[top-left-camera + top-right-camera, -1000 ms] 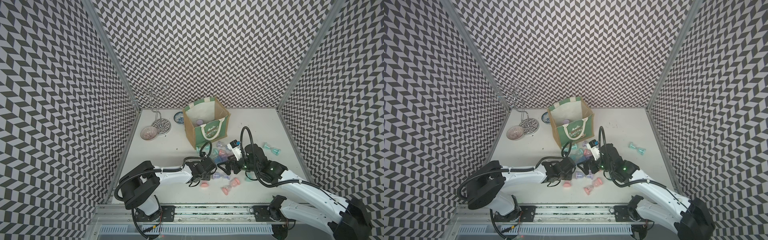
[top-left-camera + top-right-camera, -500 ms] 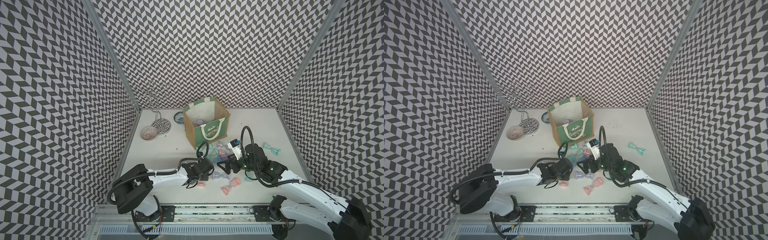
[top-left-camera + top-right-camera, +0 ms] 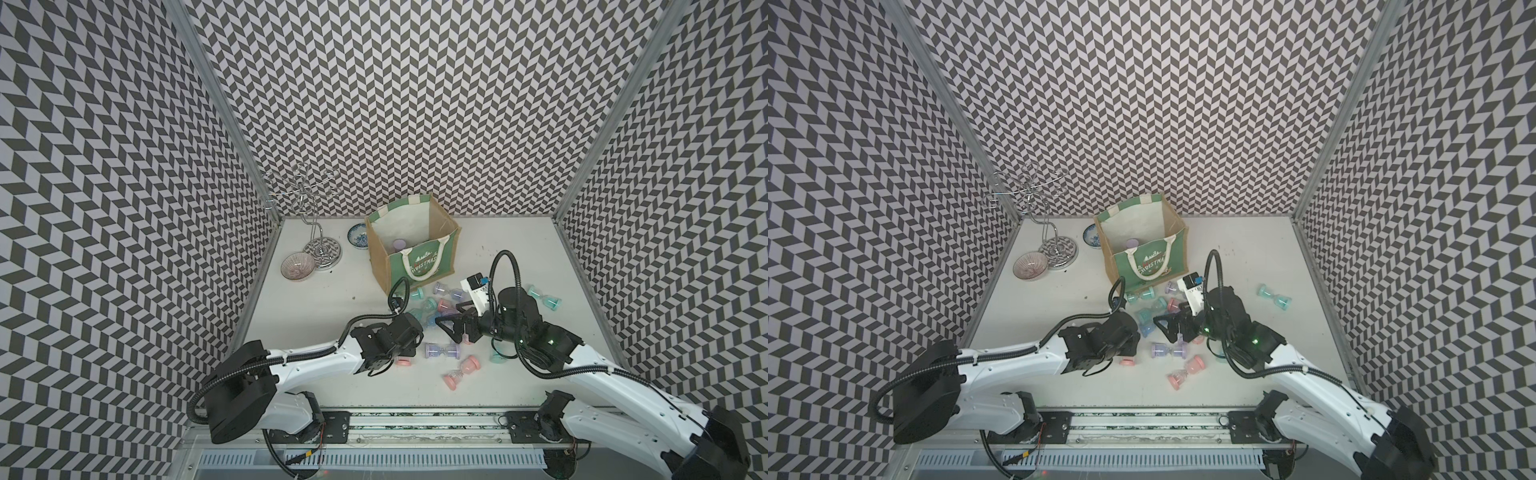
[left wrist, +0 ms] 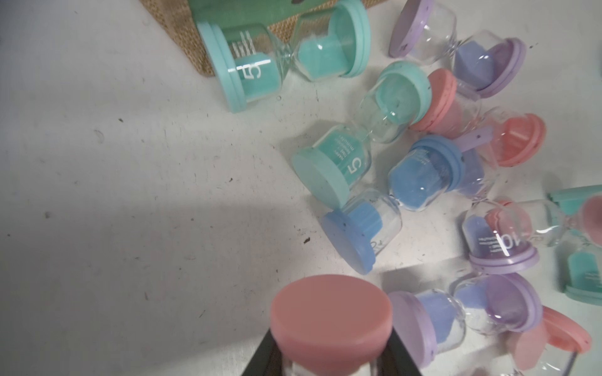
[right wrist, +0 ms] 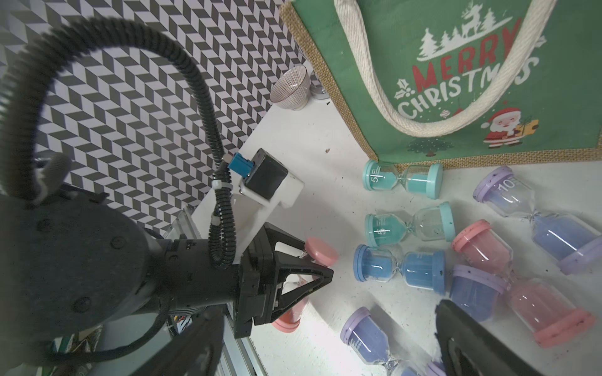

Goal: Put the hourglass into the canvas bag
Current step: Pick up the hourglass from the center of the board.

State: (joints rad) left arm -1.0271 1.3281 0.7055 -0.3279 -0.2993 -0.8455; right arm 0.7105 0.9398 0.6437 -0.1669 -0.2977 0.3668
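– Pink hourglass (image 4: 330,322): location and hold status?
– It sits at about 6 o'clock from the canvas bag (image 3: 419,262), on the near side of the loose pile. The left claw (image 5: 312,270) is clenched on its glass, between the two caps. Whether it is clear of the tabletop (image 3: 316,307) cannot be told. The right claw (image 3: 448,328) stands released and empty, at about 2 o'clock from the left one, over the pile.
– Handling properties?
– Judged light, rigid, smooth and breakable. The thin neck is the weak point, so squeeze only moderately. The wider caps should stop it sliding out lengthwise. Lower it into the bag; do not drop it.
– Legible markings?
– The bag panel reads "MERRY CHRISTMAS". A teal hourglass (image 5: 391,179) reads "5"; a purple hourglass (image 5: 514,198) reads "10". No marking is readable on the held unit.
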